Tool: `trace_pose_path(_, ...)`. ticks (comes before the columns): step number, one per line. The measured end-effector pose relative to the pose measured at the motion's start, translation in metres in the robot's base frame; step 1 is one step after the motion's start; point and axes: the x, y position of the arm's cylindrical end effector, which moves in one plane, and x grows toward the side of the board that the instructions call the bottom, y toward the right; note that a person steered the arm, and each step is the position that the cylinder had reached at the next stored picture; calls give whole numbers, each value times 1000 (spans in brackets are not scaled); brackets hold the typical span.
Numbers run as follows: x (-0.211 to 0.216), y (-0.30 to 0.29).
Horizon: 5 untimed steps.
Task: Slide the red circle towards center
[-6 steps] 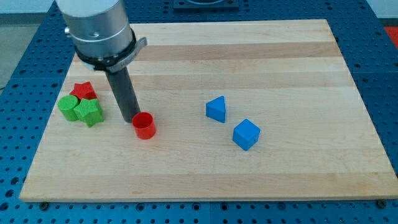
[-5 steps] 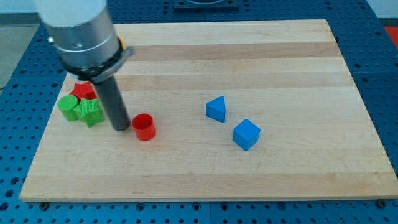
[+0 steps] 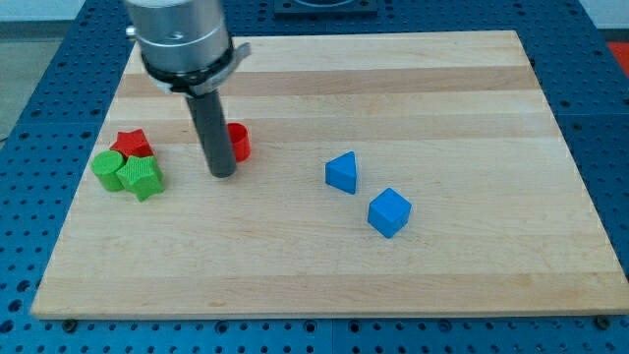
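My tip (image 3: 223,173) down on wooden tabletop (image 3: 442,88), touching red circle (image 3: 238,142) from view's lower left, rod partly hiding it. Tool is bare rod, grasping nothing.

No text, label, brand, number or sign can be read anywhere in the view, neither on the wooden board (image 3: 324,265), the coloured blocks, nor the arm's metal housing (image 3: 180,39).

The wooden board (image 3: 393,275) carries seven blocks, one hidden behind the arm. A red circle (image 3: 238,141) sits left of center. At 9 o'clock cluster a red star (image 3: 131,144) and two green blocks (image 3: 130,173); at 4 o'clock lie a blue triangle (image 3: 342,172) and a blue cube (image 3: 389,212).
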Motion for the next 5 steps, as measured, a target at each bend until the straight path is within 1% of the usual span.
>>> trace_pose_path(1,-18,-10)
trace_pose_path(2,-48,6)
trace_pose_path(3,-56,36)
trace_pose_path(4,-56,79)
trace_pose_path(5,-56,100)
